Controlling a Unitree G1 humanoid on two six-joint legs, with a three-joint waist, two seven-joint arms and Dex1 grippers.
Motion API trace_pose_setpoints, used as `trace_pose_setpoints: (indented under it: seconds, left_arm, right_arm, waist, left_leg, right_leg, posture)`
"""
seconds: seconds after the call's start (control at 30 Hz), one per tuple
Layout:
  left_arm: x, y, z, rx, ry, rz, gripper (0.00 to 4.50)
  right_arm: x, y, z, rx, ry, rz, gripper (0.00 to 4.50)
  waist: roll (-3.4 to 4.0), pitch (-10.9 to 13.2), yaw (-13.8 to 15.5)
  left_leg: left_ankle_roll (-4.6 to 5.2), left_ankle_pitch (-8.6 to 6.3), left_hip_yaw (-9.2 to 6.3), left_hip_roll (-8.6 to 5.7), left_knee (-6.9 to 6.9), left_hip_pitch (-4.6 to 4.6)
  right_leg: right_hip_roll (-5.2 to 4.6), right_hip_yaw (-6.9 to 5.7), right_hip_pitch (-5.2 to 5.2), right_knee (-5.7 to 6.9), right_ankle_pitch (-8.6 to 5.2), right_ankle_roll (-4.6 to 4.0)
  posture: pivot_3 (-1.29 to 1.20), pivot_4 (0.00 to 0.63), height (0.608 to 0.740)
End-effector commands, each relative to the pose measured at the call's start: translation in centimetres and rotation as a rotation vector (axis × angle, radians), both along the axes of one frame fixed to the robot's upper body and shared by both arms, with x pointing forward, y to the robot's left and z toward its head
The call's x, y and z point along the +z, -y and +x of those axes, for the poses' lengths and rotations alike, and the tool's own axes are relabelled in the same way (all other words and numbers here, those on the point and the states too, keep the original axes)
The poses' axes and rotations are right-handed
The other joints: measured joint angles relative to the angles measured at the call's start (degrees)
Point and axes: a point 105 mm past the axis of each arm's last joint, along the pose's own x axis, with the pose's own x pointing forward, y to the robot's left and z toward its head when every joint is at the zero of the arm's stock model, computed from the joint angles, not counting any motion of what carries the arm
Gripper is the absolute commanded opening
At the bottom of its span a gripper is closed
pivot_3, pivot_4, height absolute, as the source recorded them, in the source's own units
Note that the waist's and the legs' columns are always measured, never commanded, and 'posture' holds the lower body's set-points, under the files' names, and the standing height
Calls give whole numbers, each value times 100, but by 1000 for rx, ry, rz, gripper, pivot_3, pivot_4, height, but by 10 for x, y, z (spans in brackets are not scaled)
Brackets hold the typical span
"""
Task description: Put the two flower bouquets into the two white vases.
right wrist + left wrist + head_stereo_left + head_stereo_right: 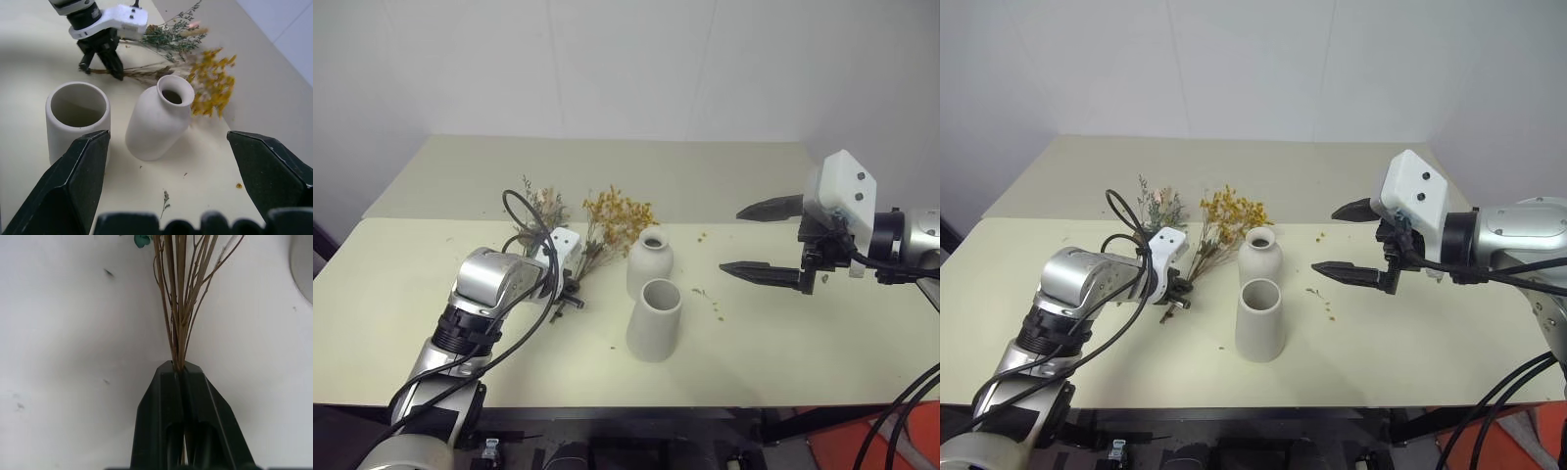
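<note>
My left gripper is shut on the thin brown stems of the yellow-orange bouquet, low over the table. The grey-green bouquet with pink-tan plumes lies just behind it, toward the far left. Right of the stems stands the short round white vase with its narrow neck. The taller wide-mouthed white vase stands in front of it, nearer me. Both vases are upright and hold nothing. My right gripper hovers open to the right of the vases, above the table, with nothing between its fingers.
The cream table carries small flower crumbs right of the vases and near the back. A black cable loops over my left wrist. A white wall rises behind the table's far edge.
</note>
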Motion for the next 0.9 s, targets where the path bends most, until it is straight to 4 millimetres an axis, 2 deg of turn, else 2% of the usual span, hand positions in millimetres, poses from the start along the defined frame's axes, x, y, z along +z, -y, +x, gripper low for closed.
trace_pose_setpoints:
  seconds: [0.03, 0.13, 0.23, 0.33, 0.43, 0.5, 0.6, 0.73, 0.9]
  left_arm:
    - [35, -16, 11, 93, 172, -117, 21]
    - [56, -25, 12, 76, 336, -147, 21]
    - [88, -29, 13, 59, 556, -208, 21]
    - [112, -24, 13, 6, 654, -310, 21]
    - [137, -15, 11, -70, 855, -318, 21]
    - [151, -4, 8, -197, 872, -469, 21]
    - [171, 14, 4, -349, 931, -576, 21]
    - [180, 35, 4, -496, 949, -648, 21]
    - [196, 50, 4, -662, 927, -931, 21]
  right_arm:
    - [11, 1, -3, 0, 57, 14, 4500]
    - [11, 1, -3, -7, 62, 21, 4500]
    - [11, 2, -2, -17, 72, 32, 4500]
    - [10, 1, -2, -25, 88, 41, 4500]
    - [10, 0, -1, -35, 107, 55, 4500]
    - [10, -2, -1, -46, 119, 73, 4500]
    - [9, -4, -2, -58, 139, 93, 4500]
    - [10, -6, -4, -76, 164, 122, 4500]
    - [8, -8, -6, -115, 197, 132, 4500]
  waist:
    - [0, 0, -6]
    - [0, 0, -16]
    - [0, 0, 3]
    - [0, 0, 36]
    - [0, 0, 75]
    - [0, 0, 95]
    - [0, 0, 114]
    - [0, 0, 116]
    - [-1, 0, 112]
  left_leg:
    - [0, 0, 0, 0, 0, 0]
    - [0, 0, 1, 0, -2, 0]
    - [0, 0, 1, 1, -4, -3]
    - [0, 0, 2, -1, 2, -5]
    - [0, 0, 2, -2, 5, -4]
    - [0, 0, 4, -2, 5, -5]
    - [0, 0, 4, -1, 6, -7]
    - [0, 0, 4, -3, 6, -8]
    - [1, 0, 3, -2, 10, -10]
  right_leg:
    - [0, 0, 0, -1, 0, 0]
    - [0, 0, 0, -3, 1, -1]
    - [-1, 0, -1, -6, 4, -6]
    - [-3, -1, 0, -7, 7, -6]
    - [-2, -2, 6, -10, 8, -4]
    - [-2, -1, 6, -13, 9, -4]
    - [0, -3, 5, -13, 9, -3]
    - [0, -2, 6, -14, 9, -1]
    - [1, -3, 5, -13, 8, 4]
  posture:
    - [0, 150, 740]
    - [0, 150, 740]
    - [0, 150, 740]
    - [0, 150, 740]
    - [0, 150, 740]
    - [0, 150, 740]
    - [0, 150, 740]
    - [0, 150, 740]
    - [0, 150, 740]
